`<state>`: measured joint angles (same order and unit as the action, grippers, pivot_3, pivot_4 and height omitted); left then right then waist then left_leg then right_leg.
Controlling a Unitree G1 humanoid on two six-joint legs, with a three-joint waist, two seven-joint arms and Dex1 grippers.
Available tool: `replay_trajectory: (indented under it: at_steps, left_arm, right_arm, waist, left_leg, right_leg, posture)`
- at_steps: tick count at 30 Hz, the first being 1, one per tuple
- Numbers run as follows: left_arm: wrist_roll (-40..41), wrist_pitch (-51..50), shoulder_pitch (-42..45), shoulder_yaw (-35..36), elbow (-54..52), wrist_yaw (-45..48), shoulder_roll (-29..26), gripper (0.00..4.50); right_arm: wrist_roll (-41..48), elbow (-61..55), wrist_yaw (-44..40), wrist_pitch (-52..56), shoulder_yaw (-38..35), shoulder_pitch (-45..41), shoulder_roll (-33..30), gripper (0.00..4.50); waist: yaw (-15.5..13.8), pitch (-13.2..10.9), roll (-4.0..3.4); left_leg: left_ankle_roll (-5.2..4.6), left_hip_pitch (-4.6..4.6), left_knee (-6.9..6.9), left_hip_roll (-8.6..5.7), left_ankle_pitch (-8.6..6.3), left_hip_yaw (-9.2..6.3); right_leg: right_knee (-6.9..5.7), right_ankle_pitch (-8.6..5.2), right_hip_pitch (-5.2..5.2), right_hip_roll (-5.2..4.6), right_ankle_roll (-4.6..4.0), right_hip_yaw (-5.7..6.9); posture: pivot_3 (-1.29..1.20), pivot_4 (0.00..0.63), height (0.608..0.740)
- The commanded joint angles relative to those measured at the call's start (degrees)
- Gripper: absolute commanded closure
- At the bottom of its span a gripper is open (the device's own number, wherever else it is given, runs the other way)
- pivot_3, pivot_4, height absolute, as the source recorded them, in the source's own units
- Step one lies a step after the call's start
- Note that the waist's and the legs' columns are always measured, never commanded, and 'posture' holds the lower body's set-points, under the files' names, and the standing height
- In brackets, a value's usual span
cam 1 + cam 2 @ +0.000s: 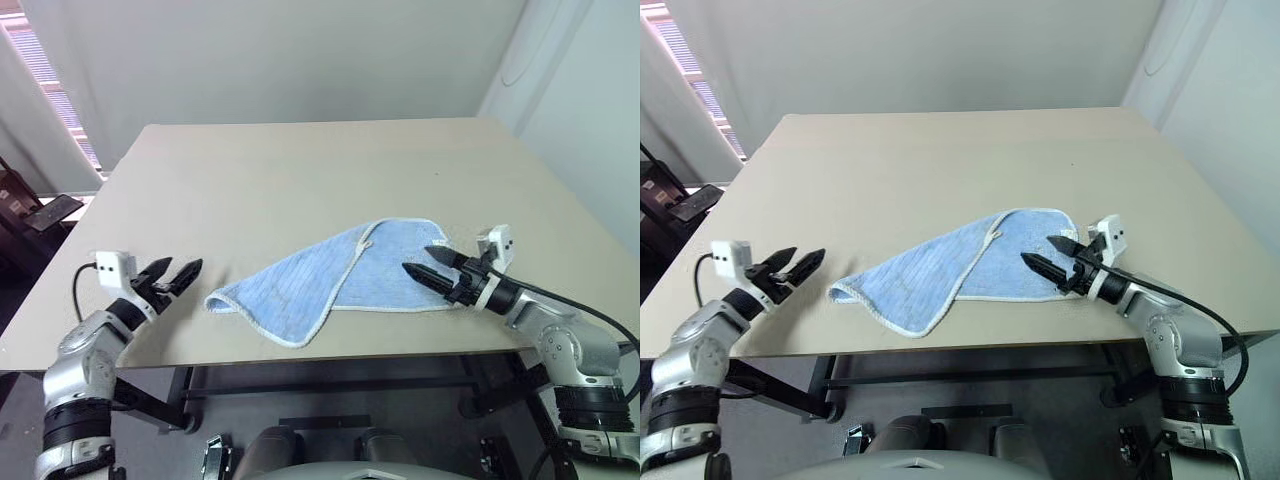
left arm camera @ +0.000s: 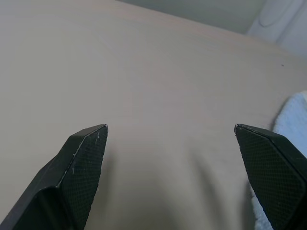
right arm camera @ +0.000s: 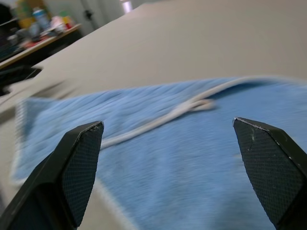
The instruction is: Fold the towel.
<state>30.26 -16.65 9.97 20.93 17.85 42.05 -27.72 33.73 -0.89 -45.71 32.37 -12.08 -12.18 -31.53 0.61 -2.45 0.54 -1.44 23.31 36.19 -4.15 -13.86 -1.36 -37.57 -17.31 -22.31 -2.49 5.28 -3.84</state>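
Observation:
The light-blue towel (image 1: 330, 275) with white stitched edging lies loosely folded over itself on the beige table (image 1: 300, 170), near the front edge. Its left flap reaches toward the front; a white edge runs across its middle (image 3: 168, 115). My left gripper (image 1: 177, 275) stands open just above the table, a short way left of the towel's left corner, empty. My right gripper (image 1: 425, 263) hovers open over the towel's right end, nothing between its fingers. In the left wrist view a pale bit of towel (image 2: 292, 120) shows beside one of my fingers (image 2: 268, 158).
The table's front edge (image 1: 300, 358) runs just below the towel and both grippers. A dark side table with small items (image 1: 40, 215) stands off to the left. Walls close the far side and right.

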Motion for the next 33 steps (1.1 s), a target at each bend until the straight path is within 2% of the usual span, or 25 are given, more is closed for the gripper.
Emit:
replay_trajectory:
  at_steps: [1, 7, 12, 17, 28, 33]
  left_arm:
    - [-1.4, 2.6, 3.0, -1.2, 1.2, 0.2, 1.0, 0.04]
    - [-1.2, 3.2, 4.0, -1.5, 1.0, -0.1, 2.4, 0.04]
    - [-1.6, 3.9, 2.6, -1.6, -0.4, -1.0, 3.6, 0.04]
    - [-0.7, 3.0, 0.8, -1.5, -3.9, -1.9, 4.3, 0.04]
    - [0.1, -1.0, -1.5, -2.7, -11.5, -2.1, 4.1, 0.04]
    - [0.1, -3.3, 0.4, -3.9, -12.0, -0.5, 2.9, 0.04]
  right_arm:
    - [-2.9, 3.0, 3.5, -2.9, -0.9, -4.0, 0.4, 0.0]
    - [-9.2, 15.4, 12.5, -3.0, 1.0, -12.6, 3.2, 0.0]
    - [-12.3, 28.2, 15.5, -5.1, 1.1, -19.9, 5.8, 0.0]
    - [-14.3, 33.5, 14.8, -6.9, 2.4, -23.6, 7.4, 0.0]
    - [-19.0, 40.0, 10.3, -11.6, 4.9, -28.5, 5.8, 0.0]
    - [-20.3, 42.3, 10.7, -11.3, 4.4, -30.4, 4.5, 0.0]
  waist:
    - [0.1, 0.0, 0.03]
    - [0.2, 0.0, 0.05]
    - [0.2, 0.0, 0.05]
    - [0.3, 0.0, 0.05]
    - [0.4, 0.1, 0.04]
    - [0.4, 0.1, 0.03]
  left_leg:
    - [0.0, 0.0, 0.0, 0.0, 0.0, 0.0]
    - [0.0, 0.0, 0.01, 0.0, 0.02, 0.02]
    - [0.0, -0.01, 0.05, 0.0, 0.05, 0.02]
    - [-0.03, -0.01, 0.06, 0.0, 0.09, 0.02]
    - [0.03, -0.04, 0.12, -0.01, 0.13, 0.03]
    - [0.04, -0.03, 0.11, 0.0, 0.14, 0.02]
  right_leg:
    - [0.0, 0.04, 0.01, 0.0, -0.06, 0.0]
    - [-0.14, 0.09, -0.07, 0.0, -0.06, 0.07]
    - [-0.32, 0.1, -0.11, 0.01, -0.08, 0.11]
    - [-0.43, 0.1, -0.18, 0.0, -0.09, 0.15]
    - [-0.52, 0.11, -0.16, 0.01, -0.11, 0.19]
    - [-0.52, 0.11, -0.18, 0.01, -0.11, 0.22]
  posture:
    - [0.0, 0.0, 0.736]
    - [0.0, 0.0, 0.736]
    - [0.0, 0.0, 0.736]
    - [0.0, 0.0, 0.736]
    - [0.0, 0.0, 0.736]
    - [0.0, 0.0, 0.736]
